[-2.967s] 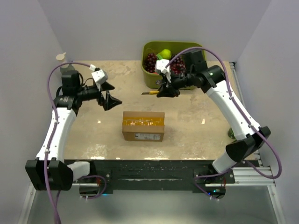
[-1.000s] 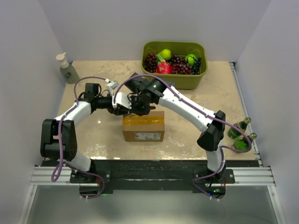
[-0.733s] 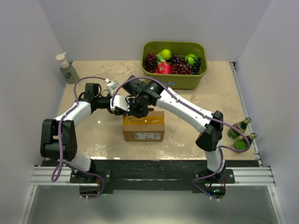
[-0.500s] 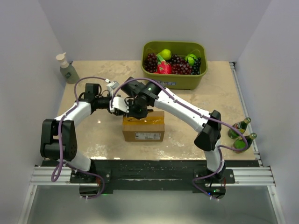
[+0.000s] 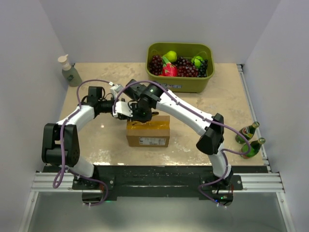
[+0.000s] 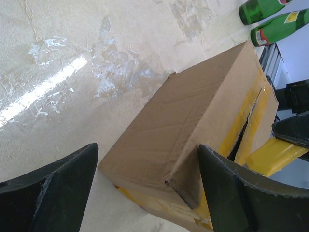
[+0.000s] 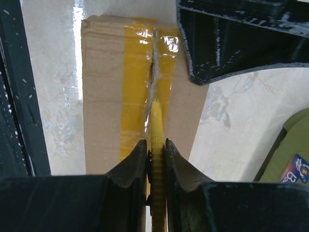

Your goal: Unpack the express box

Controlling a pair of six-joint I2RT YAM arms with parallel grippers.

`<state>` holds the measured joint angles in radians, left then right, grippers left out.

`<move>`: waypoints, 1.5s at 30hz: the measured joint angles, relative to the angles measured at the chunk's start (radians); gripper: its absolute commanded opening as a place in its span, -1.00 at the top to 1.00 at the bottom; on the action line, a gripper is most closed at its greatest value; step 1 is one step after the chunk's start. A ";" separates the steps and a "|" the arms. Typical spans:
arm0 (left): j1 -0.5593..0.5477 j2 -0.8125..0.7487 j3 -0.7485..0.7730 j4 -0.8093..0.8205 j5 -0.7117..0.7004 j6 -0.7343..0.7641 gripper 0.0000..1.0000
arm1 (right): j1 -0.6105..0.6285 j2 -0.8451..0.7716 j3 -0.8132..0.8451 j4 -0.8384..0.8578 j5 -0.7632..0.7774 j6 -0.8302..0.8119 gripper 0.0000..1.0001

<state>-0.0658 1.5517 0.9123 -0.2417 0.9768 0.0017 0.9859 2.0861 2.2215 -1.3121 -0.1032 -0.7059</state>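
The express box (image 5: pixel 148 130) is a brown carton with yellow tape along its top seam and stands mid-table. My right gripper (image 5: pixel 140 113) is shut on a yellow utility knife (image 7: pixel 155 121), whose tip sits in the taped seam of the box (image 7: pixel 104 96); the tape ahead of it looks split. My left gripper (image 5: pixel 126 109) is open at the box's left end. In the left wrist view, its jaws (image 6: pixel 147 146) stand either side of the box's (image 6: pixel 193 125) near corner without touching it. The knife (image 6: pixel 274 152) shows there too.
A green bin (image 5: pixel 183 87) of fruit stands at the back, right of centre. A soap dispenser (image 5: pixel 69 72) is at the back left corner. Two green bottles (image 5: pixel 249 137) stand at the table's right edge, also seen in the left wrist view (image 6: pixel 270 19).
Three seconds ago both arms were raised away from the box. Both have come down to its left end, and the right gripper has edged left along the seam with the knife.
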 measured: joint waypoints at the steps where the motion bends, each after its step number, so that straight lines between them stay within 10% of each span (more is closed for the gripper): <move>1: 0.000 0.000 0.000 0.000 -0.001 0.000 -0.76 | 0.000 -0.004 -0.010 -0.001 0.001 -0.006 1.00; 45: -0.014 -0.040 -0.011 0.007 -0.066 0.002 -0.76 | -0.081 -0.237 -0.377 0.019 0.072 0.014 1.00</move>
<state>-0.0803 1.5120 0.9012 -0.2348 0.9112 0.0036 0.9047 1.8492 1.8450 -1.2926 -0.0307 -0.6918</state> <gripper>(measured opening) 0.883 0.169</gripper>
